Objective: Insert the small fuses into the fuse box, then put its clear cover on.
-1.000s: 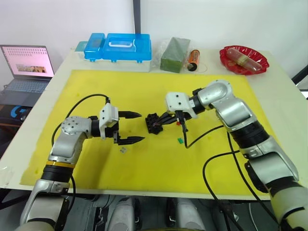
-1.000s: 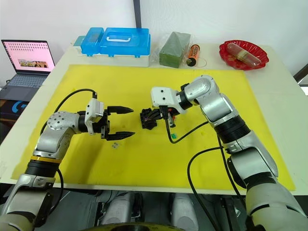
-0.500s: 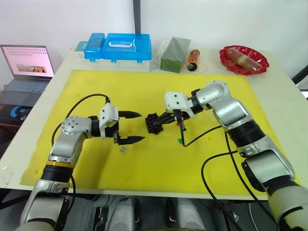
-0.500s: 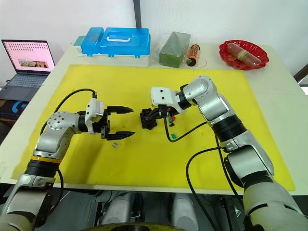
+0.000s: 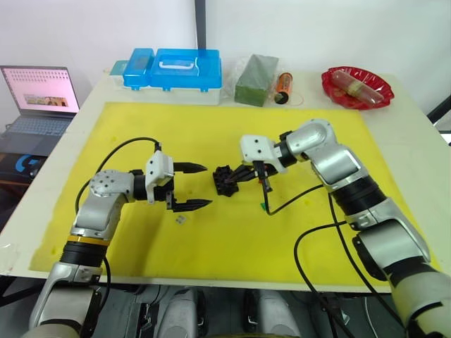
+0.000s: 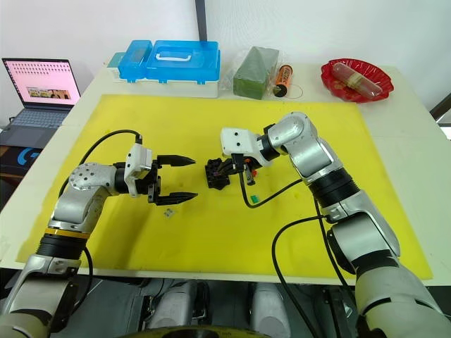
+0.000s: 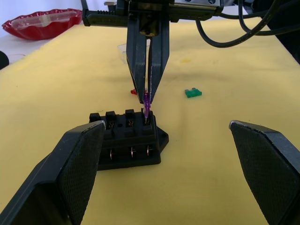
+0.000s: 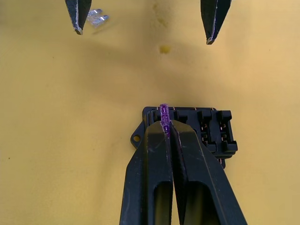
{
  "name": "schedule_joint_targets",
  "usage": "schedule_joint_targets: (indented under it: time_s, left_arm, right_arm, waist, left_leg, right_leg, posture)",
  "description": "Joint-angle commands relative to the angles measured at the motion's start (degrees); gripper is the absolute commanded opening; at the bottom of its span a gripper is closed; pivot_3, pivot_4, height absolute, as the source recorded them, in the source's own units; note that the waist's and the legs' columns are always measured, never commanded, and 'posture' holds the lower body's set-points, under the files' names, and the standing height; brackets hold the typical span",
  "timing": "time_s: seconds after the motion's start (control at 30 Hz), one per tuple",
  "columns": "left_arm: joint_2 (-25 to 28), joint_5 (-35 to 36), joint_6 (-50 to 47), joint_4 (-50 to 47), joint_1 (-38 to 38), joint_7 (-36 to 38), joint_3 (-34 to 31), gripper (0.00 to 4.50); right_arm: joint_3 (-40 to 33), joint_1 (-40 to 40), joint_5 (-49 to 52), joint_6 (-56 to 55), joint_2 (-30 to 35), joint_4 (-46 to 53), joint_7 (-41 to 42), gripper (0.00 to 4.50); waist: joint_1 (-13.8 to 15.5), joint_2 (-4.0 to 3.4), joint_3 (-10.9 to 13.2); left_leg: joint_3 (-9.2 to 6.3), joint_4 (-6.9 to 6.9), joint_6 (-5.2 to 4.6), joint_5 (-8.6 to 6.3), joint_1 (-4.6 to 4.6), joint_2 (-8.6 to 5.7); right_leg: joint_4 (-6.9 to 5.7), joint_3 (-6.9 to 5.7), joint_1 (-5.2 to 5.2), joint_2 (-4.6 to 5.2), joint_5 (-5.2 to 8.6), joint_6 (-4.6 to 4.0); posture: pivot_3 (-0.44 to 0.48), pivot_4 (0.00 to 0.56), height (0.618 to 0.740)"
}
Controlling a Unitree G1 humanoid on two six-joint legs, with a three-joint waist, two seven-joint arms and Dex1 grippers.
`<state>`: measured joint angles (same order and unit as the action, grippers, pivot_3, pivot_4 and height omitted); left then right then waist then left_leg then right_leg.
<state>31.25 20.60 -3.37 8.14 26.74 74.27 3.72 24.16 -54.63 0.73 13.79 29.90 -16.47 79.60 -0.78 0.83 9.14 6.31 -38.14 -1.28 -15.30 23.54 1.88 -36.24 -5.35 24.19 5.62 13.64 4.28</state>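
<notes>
Yellow-matted counter (image 5: 141, 246): right claw (image 8: 165, 126) pinches purple fuse (image 7: 146, 102) over fuse box (image 7: 129, 140); press straight down. Left claw (image 5: 190, 186), nine o'clock, gapes.

table (image 5: 416, 134): white; upper right of frame bare
mat (image 5: 211, 232): yellow; covers most of the table
on table, far edge: blue case (image 5: 173, 69); green block (image 5: 255, 79); orange cylinder (image 5: 283, 87); red dish (image 5: 356, 86)
on mat: fuse box (image 5: 225, 180) centre; green fuse (image 5: 263, 206) right of it; pale fuse (image 5: 180, 220) lower left

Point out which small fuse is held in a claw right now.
The purple flat plastic blade fuse, pinched in the right claw over the black fuse box. The green fuse lies loose on the mat.
</notes>
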Motion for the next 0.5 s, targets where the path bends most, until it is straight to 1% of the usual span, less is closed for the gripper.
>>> schedule_joint_targets:
  time_s: [0.03,0.5]
  left_arm:
    - [0.4,0.2,0.3,-1.5,0.7,-0.2,-0.2,4.46]
    - [0.5,0.3,-0.1,-1.8,0.9,-0.2,-0.1,4.46]
  right_arm:
    - [-0.5,0.0,0.0,-0.6,-0.4,0.8,-0.2,0.0]
    - [-0.3,0.6,-0.8,-1.1,-0.8,-0.4,-0.7,0.0]
  waist:
    - [0.0,0.0,0.0]
    - [0.0,0.0,0.0]
  left_leg:
    - [0.0,0.0,0.0,0.0,0.0,0.0]
    - [0.0,0.0,0.01,0.01,0.0,0.0]
  right_leg:
    - [0.0,0.0,0.0,0.0,0.0,0.0]
    - [0.0,0.0,0.0,0.0,0.0,0.0]
  posture:
    - [0.0,0.15,0.74]
    - [0.0,0.15,0.74]
